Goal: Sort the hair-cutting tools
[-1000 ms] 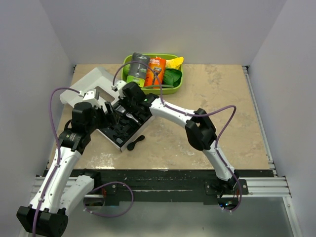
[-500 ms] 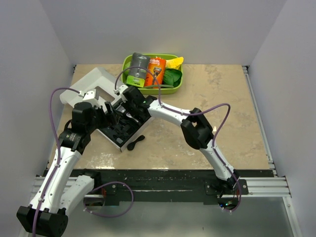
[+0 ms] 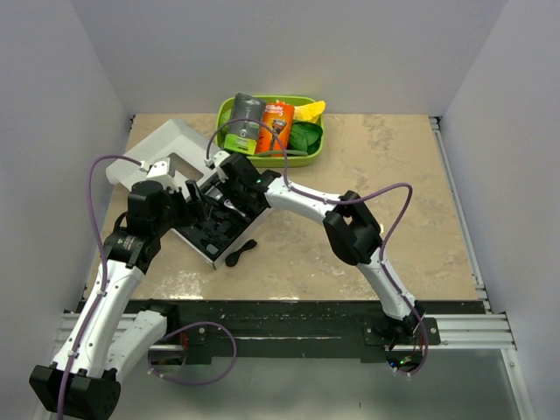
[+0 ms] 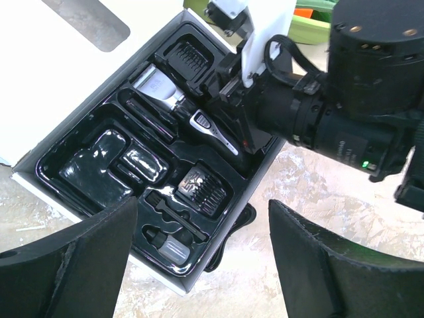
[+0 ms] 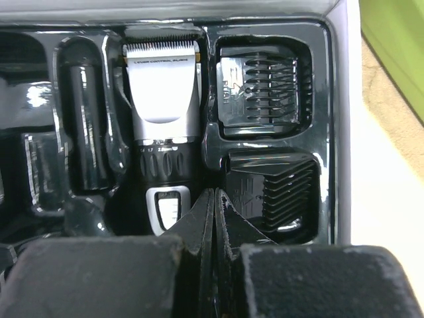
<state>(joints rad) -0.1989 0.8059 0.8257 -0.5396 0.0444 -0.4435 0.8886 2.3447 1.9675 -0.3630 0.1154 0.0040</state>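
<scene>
Beige tabletop (image 3: 394,192); clipper (image 5: 162,126) in tray (image 4: 86,173)

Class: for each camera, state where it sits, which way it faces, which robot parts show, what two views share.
Top external: above and behind, facing down at the table; left arm and right arm show.
Left wrist: above the black tray, facing down; open left hand shows.
Right wrist: close over the clipper; shut right hand shows.
Shared: clipper in both wrist views.

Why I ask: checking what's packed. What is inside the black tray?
The black tray holds the clipper, an upper guide comb and a lower guide comb beside it, and a third comb. The shut right claw hides the clipper's lower body.
</scene>
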